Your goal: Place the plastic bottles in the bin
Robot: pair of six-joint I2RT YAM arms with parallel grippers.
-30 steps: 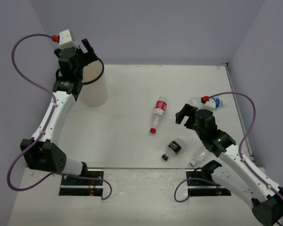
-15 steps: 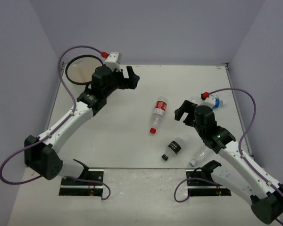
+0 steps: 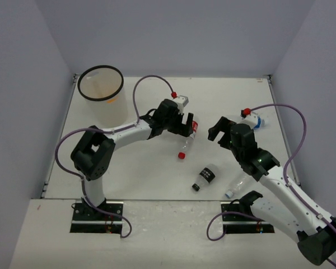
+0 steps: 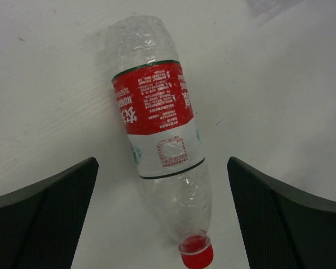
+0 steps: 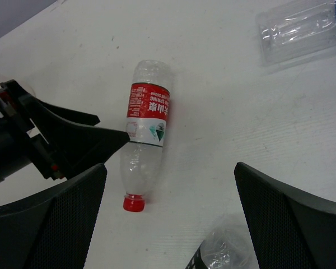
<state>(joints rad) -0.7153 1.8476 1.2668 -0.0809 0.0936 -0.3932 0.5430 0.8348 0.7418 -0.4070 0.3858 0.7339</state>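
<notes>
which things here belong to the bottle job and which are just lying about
Job:
bin
red-labelled bottle
black-labelled bottle
plain clear bottle
blue-labelled bottle

Not the job (nothing loose, only rig parts):
purple cables
base plates

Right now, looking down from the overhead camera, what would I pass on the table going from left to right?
bin → red-labelled bottle → black-labelled bottle → plain clear bottle → blue-labelled bottle
</notes>
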